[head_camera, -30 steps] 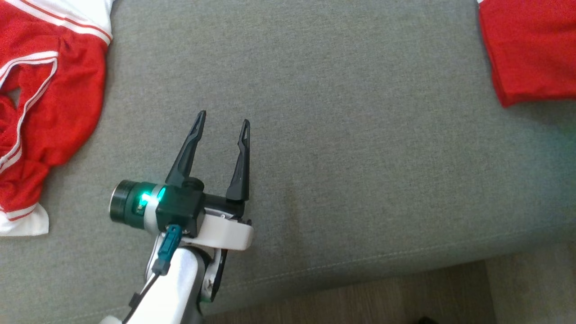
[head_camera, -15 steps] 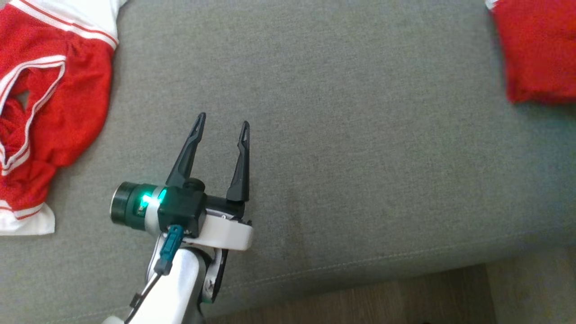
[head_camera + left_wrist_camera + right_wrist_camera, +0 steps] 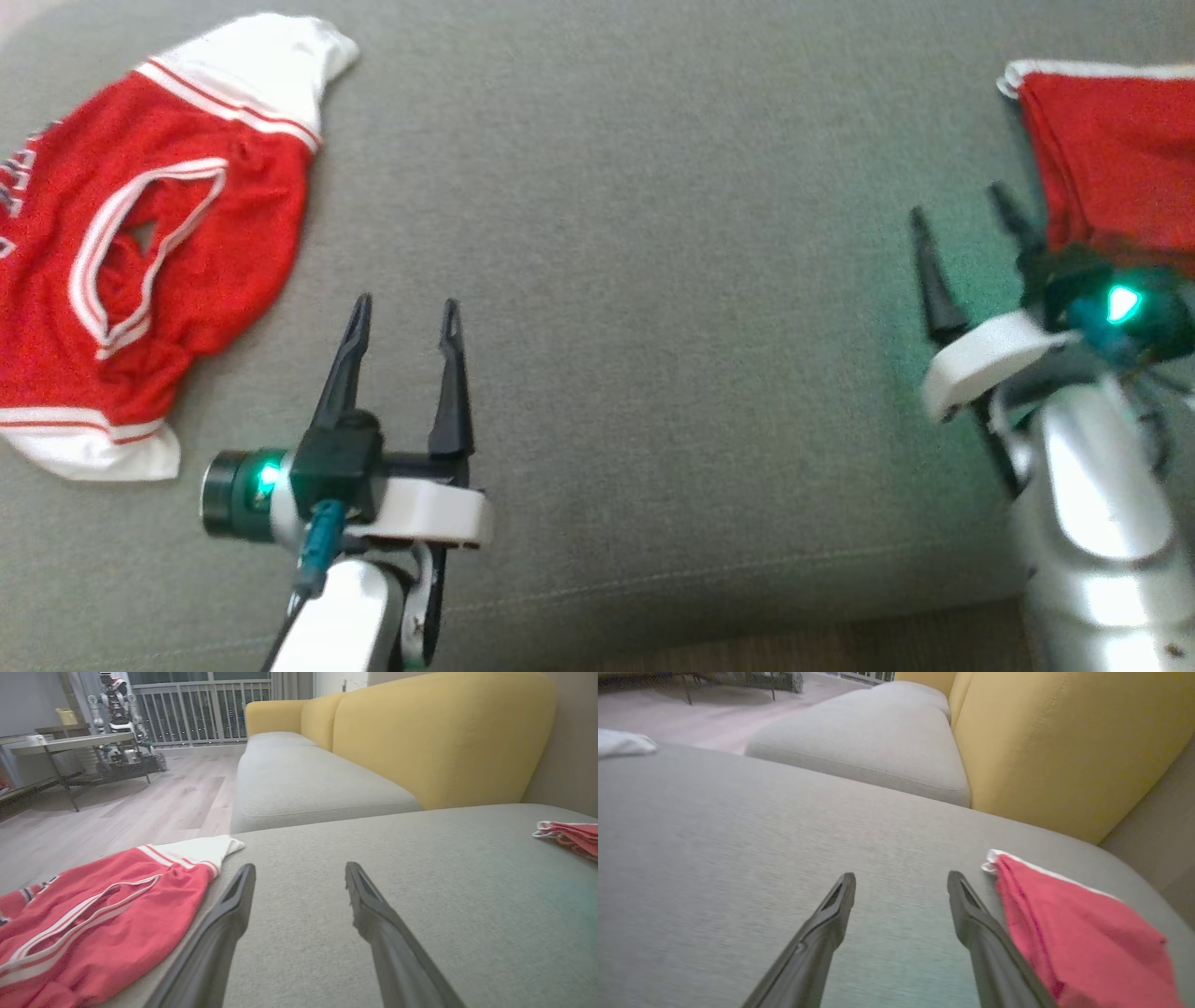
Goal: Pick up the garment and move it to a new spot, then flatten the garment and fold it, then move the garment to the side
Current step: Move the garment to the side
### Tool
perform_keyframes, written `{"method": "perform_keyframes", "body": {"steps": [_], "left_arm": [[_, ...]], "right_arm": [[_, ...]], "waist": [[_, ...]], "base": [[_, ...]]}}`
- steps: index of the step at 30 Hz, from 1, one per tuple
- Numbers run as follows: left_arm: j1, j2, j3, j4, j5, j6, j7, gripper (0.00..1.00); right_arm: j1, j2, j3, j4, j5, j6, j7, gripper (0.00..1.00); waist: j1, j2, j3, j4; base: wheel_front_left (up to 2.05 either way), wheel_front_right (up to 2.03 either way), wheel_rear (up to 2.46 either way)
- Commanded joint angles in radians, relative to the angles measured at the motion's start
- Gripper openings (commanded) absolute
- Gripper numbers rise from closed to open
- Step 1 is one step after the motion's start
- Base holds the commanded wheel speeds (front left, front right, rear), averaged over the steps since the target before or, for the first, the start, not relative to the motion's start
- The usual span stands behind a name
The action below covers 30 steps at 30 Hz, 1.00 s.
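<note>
On the grey cushion (image 3: pixel 653 280) lie two red pieces. The folded garment (image 3: pixel 1111 168) sits at the cushion's far right, a neat red block with a white edge along its top. The jersey (image 3: pixel 159 280), red with white trim, lies rumpled and unfolded at the far left, well apart from it.

The right gripper (image 3: pixel 958 202) hovers over the cushion just beside the folded garment's near left edge. In the right wrist view its fingers (image 3: pixel 831 914) are spread wide with bare cushion between them and nothing in their hold. The right-hand finger runs along the garment (image 3: pixel 1073 933), and whether it touches the cloth cannot be told.

The left gripper (image 3: pixel 406 303) is low over the middle-left of the cushion, near the jersey. It is also fully spread and empty, with only grey fabric between its fingers (image 3: pixel 373 914).
</note>
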Motion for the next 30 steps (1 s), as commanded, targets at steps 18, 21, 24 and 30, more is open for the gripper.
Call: {"method": "perform_keyframes", "body": {"steps": [18,21,24,30], "left_arm": [[0.143,-0.005,0.107,-0.131,-0.049,-0.007,-0.005,1.00],[0.173,-0.005,0.126,-0.145,-0.041,-0.015,-0.005,1.00],[0.205,-0.003,0.145,-0.159,-0.024,-0.025,-0.005,1.00],[0.246,0.001,0.160,-0.150,-0.002,-0.041,-0.005,1.00]], "right_arm": [[0.363,0.056,0.109,-0.424,0.310,0.000,-0.038,1.00],[0.414,0.057,0.104,-0.443,0.305,0.000,-0.039,1.00],[0.449,0.057,0.113,-0.451,0.297,0.000,-0.039,1.00],[0.490,0.058,0.145,-0.457,0.294,0.000,-0.039,1.00]], "waist": [[0.0000,0.0000,-0.196,0.122],[0.0000,0.0000,-0.227,0.120],[0.0000,0.0000,-0.250,0.113],[0.0000,0.0000,-0.271,0.099]], "base": [[0.00,0.00,0.00],[0.00,0.00,0.00],[0.00,0.00,0.00],[0.00,0.00,0.00]]}}
